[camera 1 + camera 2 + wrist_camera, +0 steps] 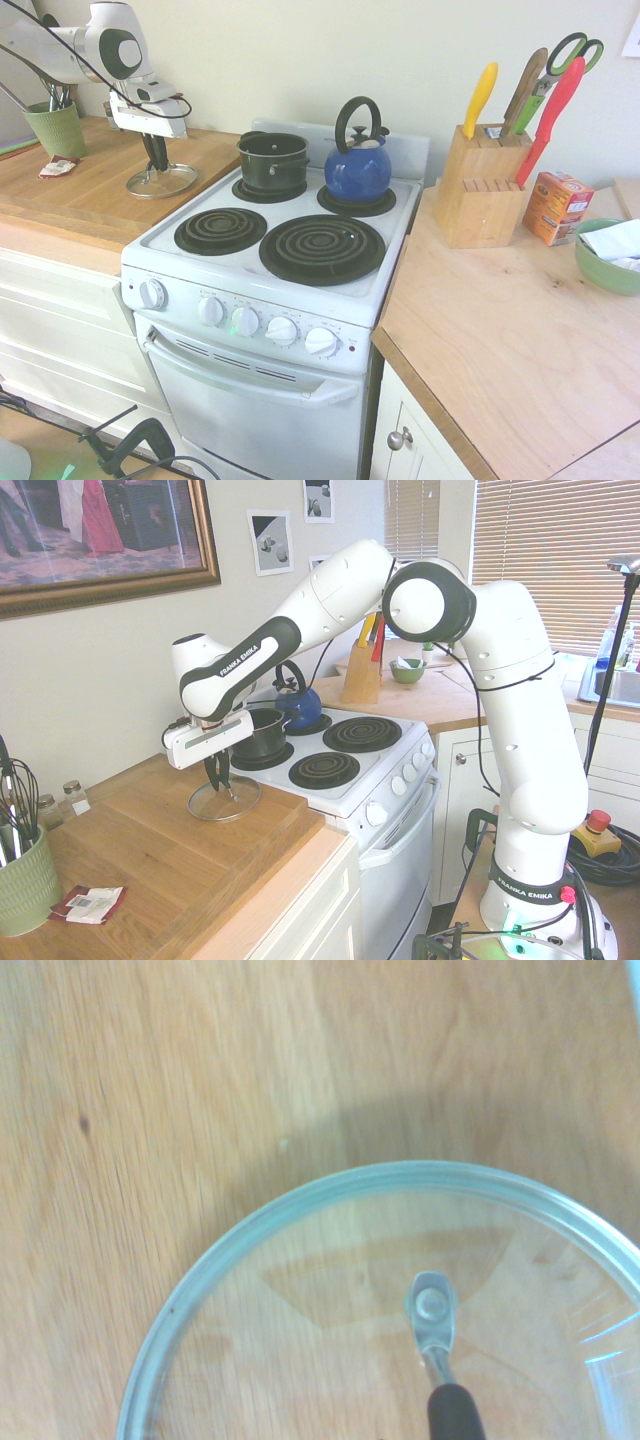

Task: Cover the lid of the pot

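Inspected from my remote station: the 1 lid (178, 182) lies on the wooden counter (215, 146), beside the stove (160, 240). The jaws (217, 782) stand closed on its handle (455, 1415), as far as I can judge. The pot (272, 172) sits uncovered on a rear burner (244, 193), next to the kettle (357, 176). Step in hand: securing and raising the lid. I recommend a short straight lift first, to prove the grip; a glass disc on 1 narrow handle could swing or slip. Then I should raise it well above the pot's rim, carry it level, keep clear of the kettle, centre it, and lower gently until the rim seats all round before releasing.
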{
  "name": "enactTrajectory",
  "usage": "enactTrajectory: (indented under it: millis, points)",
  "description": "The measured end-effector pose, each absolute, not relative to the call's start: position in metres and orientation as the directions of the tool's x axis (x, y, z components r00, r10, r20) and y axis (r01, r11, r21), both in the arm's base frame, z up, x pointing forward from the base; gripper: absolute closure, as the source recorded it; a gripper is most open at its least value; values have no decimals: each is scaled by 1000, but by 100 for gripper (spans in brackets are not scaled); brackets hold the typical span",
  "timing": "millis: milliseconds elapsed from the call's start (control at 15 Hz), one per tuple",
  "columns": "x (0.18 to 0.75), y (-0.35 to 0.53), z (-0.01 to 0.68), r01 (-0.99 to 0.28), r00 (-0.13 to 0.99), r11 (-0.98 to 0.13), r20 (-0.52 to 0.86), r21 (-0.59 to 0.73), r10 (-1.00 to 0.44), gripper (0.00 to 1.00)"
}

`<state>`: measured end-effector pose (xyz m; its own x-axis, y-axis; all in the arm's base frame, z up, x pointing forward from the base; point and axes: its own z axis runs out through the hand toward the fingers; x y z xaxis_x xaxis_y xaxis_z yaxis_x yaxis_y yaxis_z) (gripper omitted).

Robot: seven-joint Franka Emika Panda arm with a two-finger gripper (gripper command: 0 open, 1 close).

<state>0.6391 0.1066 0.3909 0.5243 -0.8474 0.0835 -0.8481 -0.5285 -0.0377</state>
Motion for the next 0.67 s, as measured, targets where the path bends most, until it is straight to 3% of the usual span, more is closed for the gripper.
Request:
enactTrajectory:
  millis: [333,667]
  points:
    - [655,71,489,-874,461,-475,132,-107,-878,100]
    - [667,-52,541,-933,310,-331,150,-141,-939,100]
